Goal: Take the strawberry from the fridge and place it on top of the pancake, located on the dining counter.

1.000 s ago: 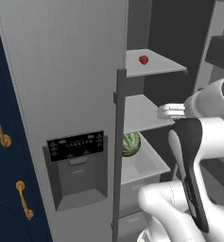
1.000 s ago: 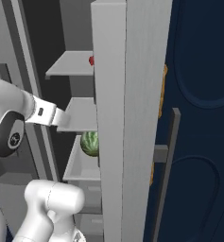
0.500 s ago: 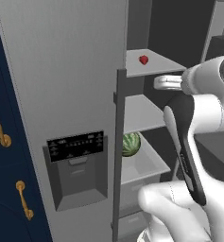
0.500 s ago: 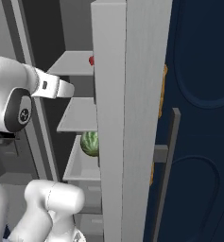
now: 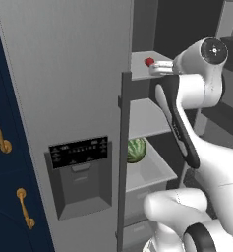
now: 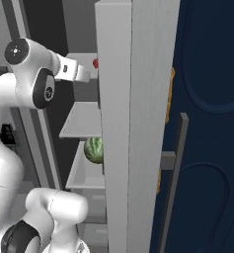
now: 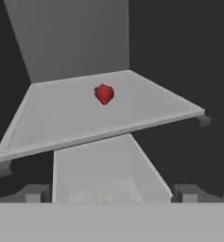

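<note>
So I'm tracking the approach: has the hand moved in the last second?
Yes. The hand has risen from the middle shelf's level to the top shelf, nearing the strawberry.

Small red strawberry (image 7: 104,94) alone on the top shelf inside the open grey fridge (image 5: 73,98).

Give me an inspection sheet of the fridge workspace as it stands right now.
Surface: grey top shelf inside the open fridge; more shelves below it.
Job's things: strawberry lies alone near the middle of the top shelf, untouched. Pancake and dining counter: nothing seen.
Clutter: striped green watermelon on a lower shelf, apart from the strawberry.
Grippers: hand at top-shelf height, short of the strawberry and aimed at it; holds nothing; open or shut cannot be told.
Cables: nothing seen.
Surroundings: navy cabinets with gold handles beside the fridge; dispenser panel on the fridge door.
</note>
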